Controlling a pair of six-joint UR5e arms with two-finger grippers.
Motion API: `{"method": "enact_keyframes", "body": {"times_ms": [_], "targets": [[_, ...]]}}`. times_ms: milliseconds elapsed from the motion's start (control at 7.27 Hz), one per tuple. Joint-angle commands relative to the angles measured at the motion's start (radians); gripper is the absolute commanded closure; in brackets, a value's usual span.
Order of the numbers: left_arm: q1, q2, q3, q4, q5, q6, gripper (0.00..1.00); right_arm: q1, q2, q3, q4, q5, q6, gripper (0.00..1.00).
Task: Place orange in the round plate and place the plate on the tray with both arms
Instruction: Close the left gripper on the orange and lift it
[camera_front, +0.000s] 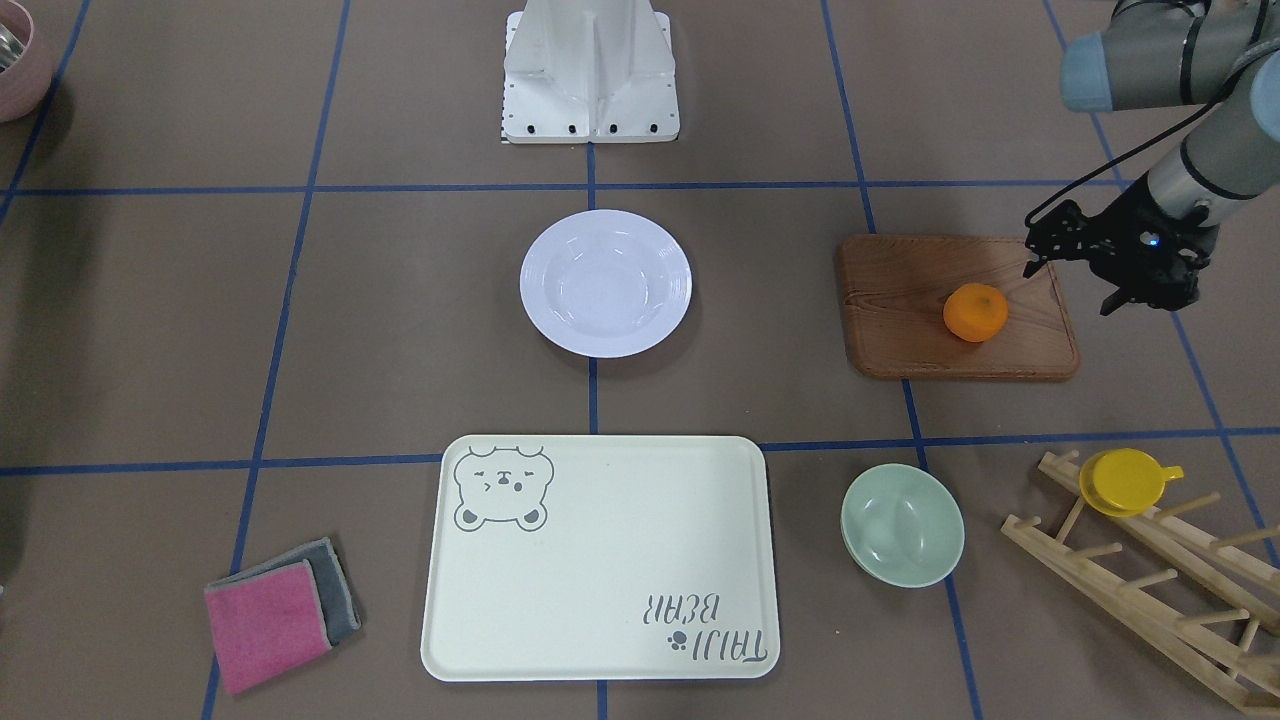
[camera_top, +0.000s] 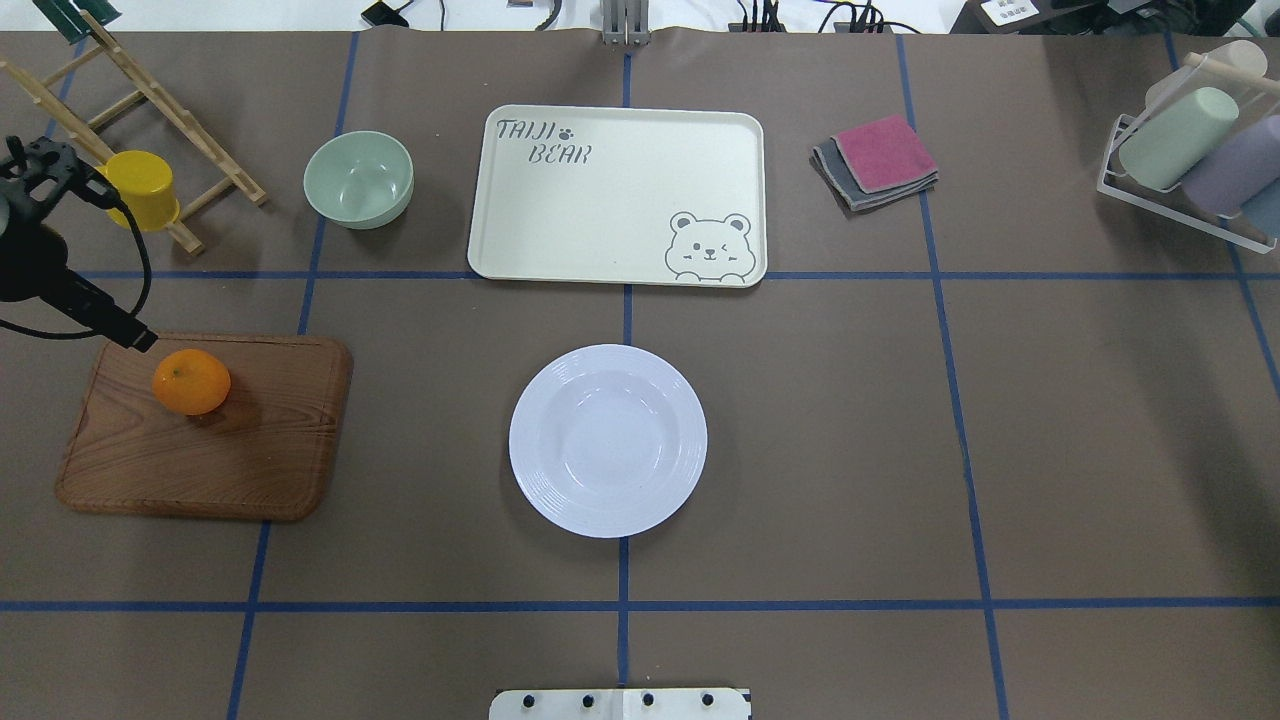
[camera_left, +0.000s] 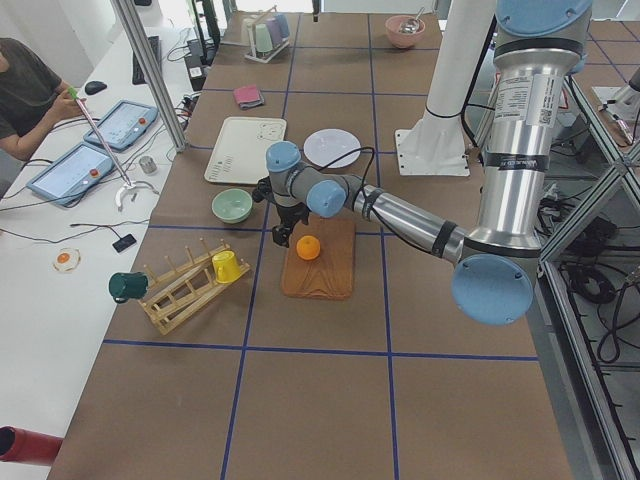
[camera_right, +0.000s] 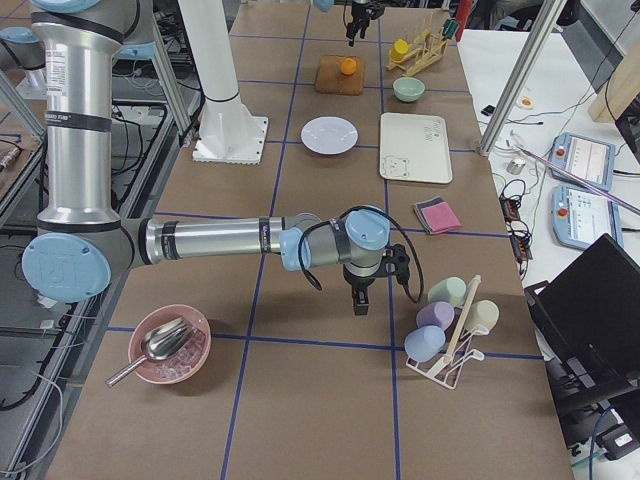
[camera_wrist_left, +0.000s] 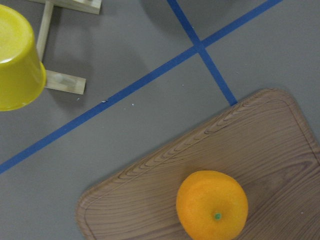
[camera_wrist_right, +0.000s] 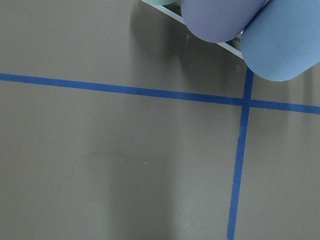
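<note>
The orange (camera_front: 975, 312) rests on a brown wooden board (camera_front: 900, 330); the left wrist view shows the orange (camera_wrist_left: 212, 205) from above. My left gripper (camera_front: 1085, 285) hovers just beyond the board's far edge, close to the orange, and looks open with nothing held. The white round plate (camera_top: 607, 440) sits empty at the table's centre. The cream bear tray (camera_top: 620, 195) lies empty beyond it. My right gripper (camera_right: 357, 300) hangs over bare table near a cup rack; it is open.
A pale-green bowl (camera_top: 359, 178) stands left of the tray. A wooden rack with a yellow cup (camera_top: 148, 188) is near the left gripper. Folded pink and grey cloths (camera_top: 878, 160) lie right of the tray. A white rack of pastel cups (camera_top: 1195, 150) is far right.
</note>
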Motion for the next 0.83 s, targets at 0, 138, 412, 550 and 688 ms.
{"method": "enact_keyframes", "body": {"times_ms": [0,138,412,550,688], "targets": [[0.070,-0.013,0.005,0.000,0.026,-0.064,0.01,-0.003,0.001,-0.006,0.001,-0.002,0.002,0.00],[0.084,-0.013,0.003,0.000,0.065,-0.067,0.01,-0.005,0.001,-0.001,0.001,0.001,0.000,0.00],[0.099,-0.016,0.029,-0.003,0.067,-0.064,0.01,-0.008,0.000,-0.001,-0.001,0.002,0.000,0.00],[0.120,-0.016,0.041,-0.005,0.073,-0.065,0.01,-0.010,0.000,-0.004,0.001,0.002,-0.001,0.00],[0.140,-0.028,0.055,-0.005,0.087,-0.068,0.01,-0.010,0.001,-0.004,0.001,0.002,-0.001,0.00]]}}
